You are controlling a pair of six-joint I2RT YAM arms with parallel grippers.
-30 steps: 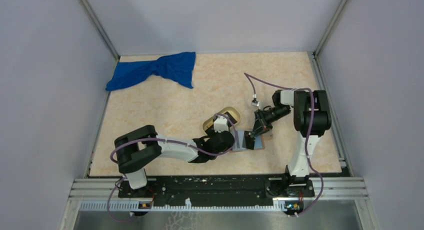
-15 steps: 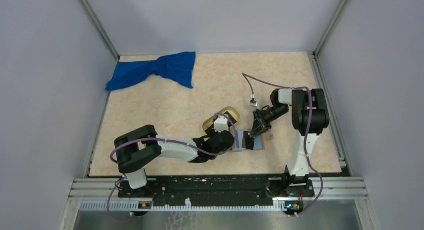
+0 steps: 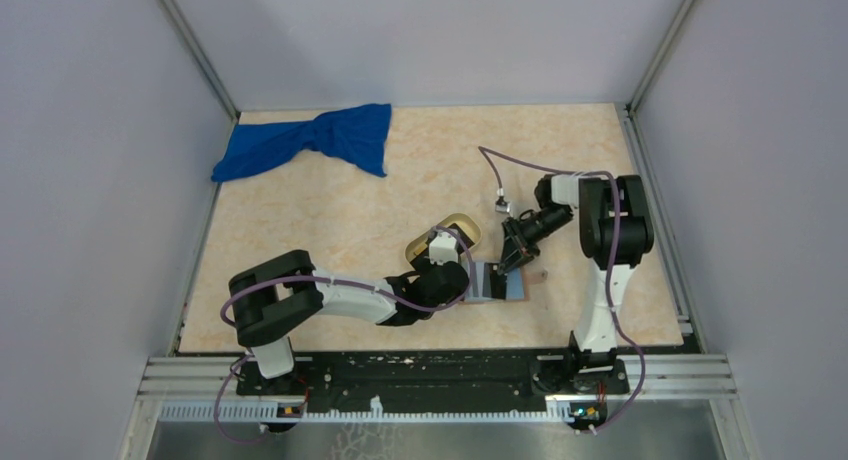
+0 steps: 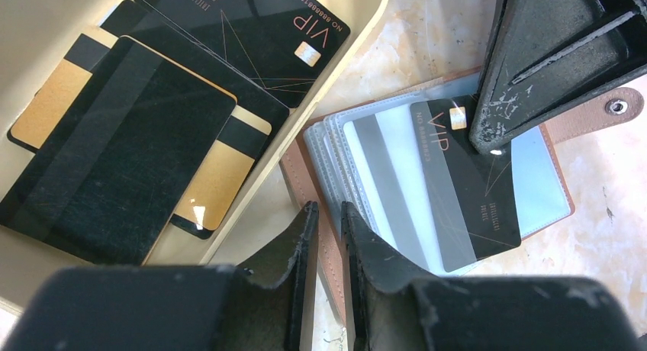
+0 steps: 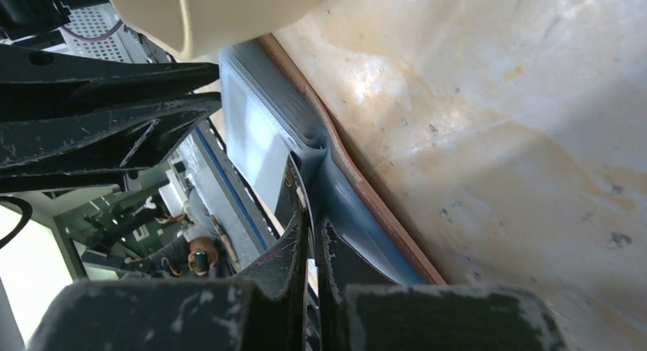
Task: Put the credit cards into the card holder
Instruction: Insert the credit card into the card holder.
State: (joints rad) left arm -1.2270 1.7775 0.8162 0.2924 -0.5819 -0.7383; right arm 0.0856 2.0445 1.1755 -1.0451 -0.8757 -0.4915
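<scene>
The card holder (image 4: 309, 175) lies open on the table, its brown cover under clear sleeves, beside the oval tray. My left gripper (image 4: 328, 217) is shut on the cover's near edge. A grey card (image 4: 378, 172) sits in a sleeve. A black VIP credit card (image 4: 465, 191) lies slanted over the sleeves, its lower part under clear plastic. My right gripper (image 5: 311, 214) is shut on that card's top corner, and its dark fingers (image 4: 534, 69) show in the left wrist view. From above, both grippers (image 3: 472, 280) (image 3: 508, 265) meet at the card holder (image 3: 512, 286).
The tan oval tray (image 4: 358, 38) holds several black and gold cards (image 4: 114, 152), and from above it touches the holder's far left side (image 3: 460, 220). A crumpled blue cloth (image 3: 310, 140) lies at the far left. Grey walls enclose the table.
The right arm has shifted slightly left and away, carrying the black card a little further over the holder. The left arm has not moved.
</scene>
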